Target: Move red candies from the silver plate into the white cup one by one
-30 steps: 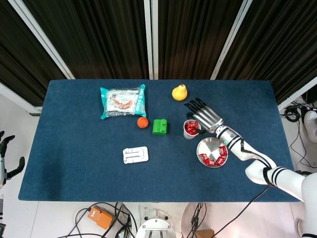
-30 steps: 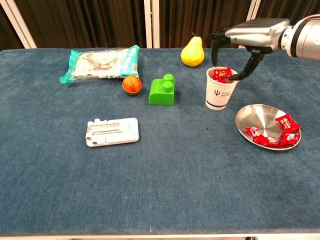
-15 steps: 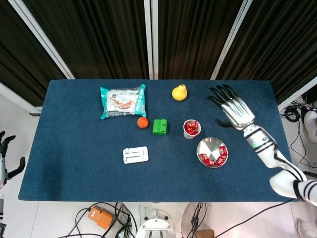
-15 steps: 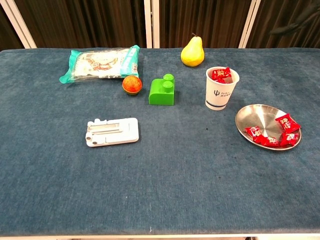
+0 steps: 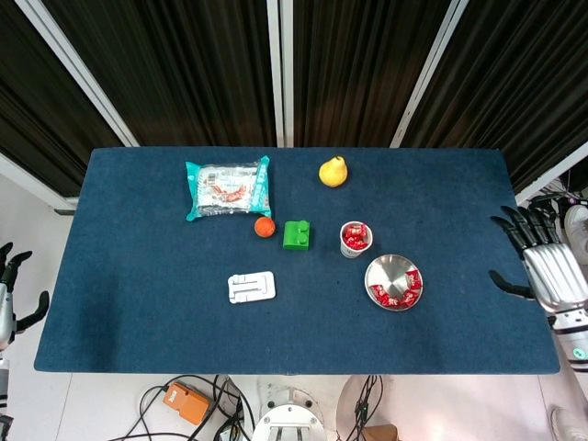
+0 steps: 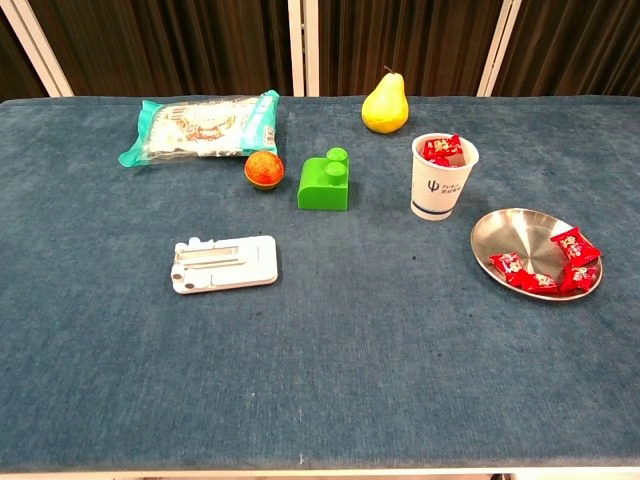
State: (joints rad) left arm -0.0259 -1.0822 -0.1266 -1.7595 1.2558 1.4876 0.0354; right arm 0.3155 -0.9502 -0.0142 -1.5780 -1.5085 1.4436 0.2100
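The silver plate (image 5: 390, 275) (image 6: 521, 237) lies on the table's right side with several red candies (image 5: 404, 286) (image 6: 570, 246) along its near and right rim. Just left of and behind it stands the white cup (image 5: 355, 246) (image 6: 441, 192), with red candies (image 5: 355, 236) (image 6: 443, 148) piled at its top. My right hand (image 5: 548, 269) hovers at the table's right edge, well away from the plate, fingers spread and holding nothing. My left hand (image 5: 11, 294) hangs off the table's left side, fingers apart and empty. Neither hand shows in the chest view.
A yellow pear (image 5: 333, 171) stands behind the cup. A green block (image 5: 296, 234) and a small orange ball (image 5: 265, 227) sit to the cup's left. A snack packet (image 5: 227, 187) lies at the back left, and a white flat stand (image 5: 251, 287) lies nearer the front.
My right hand has drawn back from over the cup to the table's right edge and left the chest view. The cup, plate and candies have not moved.
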